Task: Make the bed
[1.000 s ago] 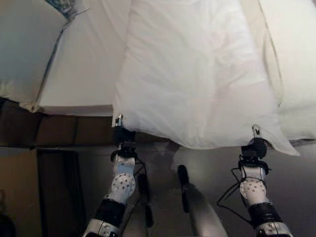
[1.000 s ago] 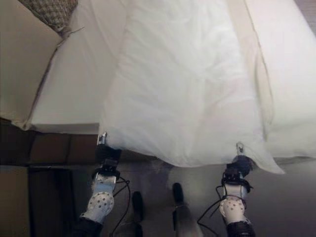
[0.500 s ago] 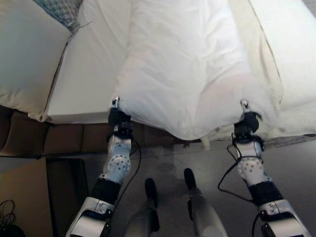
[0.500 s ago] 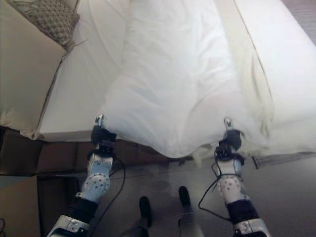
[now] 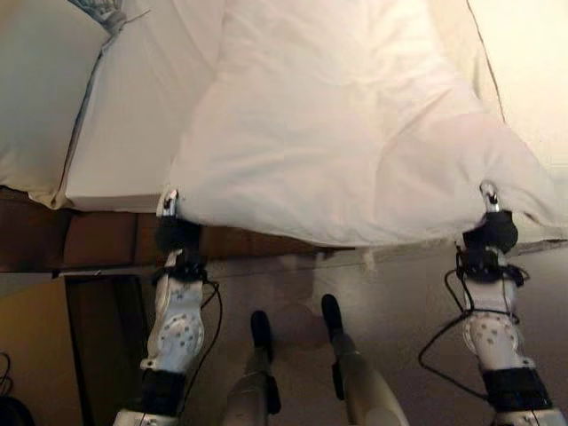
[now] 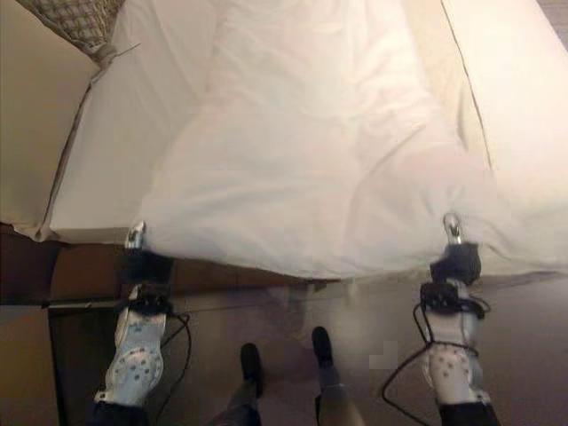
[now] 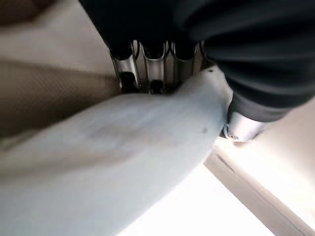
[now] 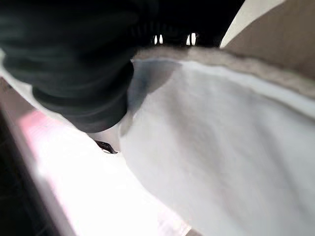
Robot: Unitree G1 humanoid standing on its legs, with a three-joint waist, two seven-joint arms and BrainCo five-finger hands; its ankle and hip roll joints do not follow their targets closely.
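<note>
The white duvet (image 5: 355,133) lies spread over the bed (image 5: 133,133), its near edge pulled taut and hanging past the mattress edge between the two hands. The left hand (image 5: 176,232) has its fingers (image 7: 125,69) curled onto the duvet's near left corner, pinching the cloth against the thumb. The right hand (image 5: 493,232) clamps the near right corner. A patterned pillow (image 6: 75,18) sits at the far left of the bed.
</note>
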